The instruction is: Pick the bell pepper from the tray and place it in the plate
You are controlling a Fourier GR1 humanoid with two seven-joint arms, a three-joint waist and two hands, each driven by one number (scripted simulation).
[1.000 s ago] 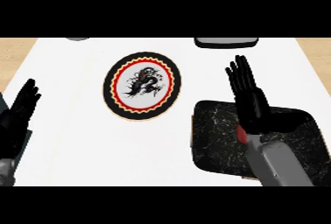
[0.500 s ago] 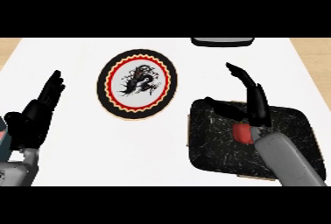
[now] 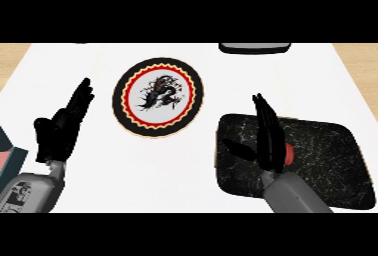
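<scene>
The red bell pepper (image 3: 291, 152) sits in the dark speckled square tray (image 3: 328, 155), mostly hidden behind the open, empty right hand (image 3: 267, 140). Closing blind, the hand might knock it aside. The round patterned plate (image 3: 122, 102) waits nearby. The left hand (image 3: 63, 125) rests open.

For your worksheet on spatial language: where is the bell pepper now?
In the head view, the red bell pepper lies on the dark tray at right, mostly hidden behind the open right hand.
</scene>
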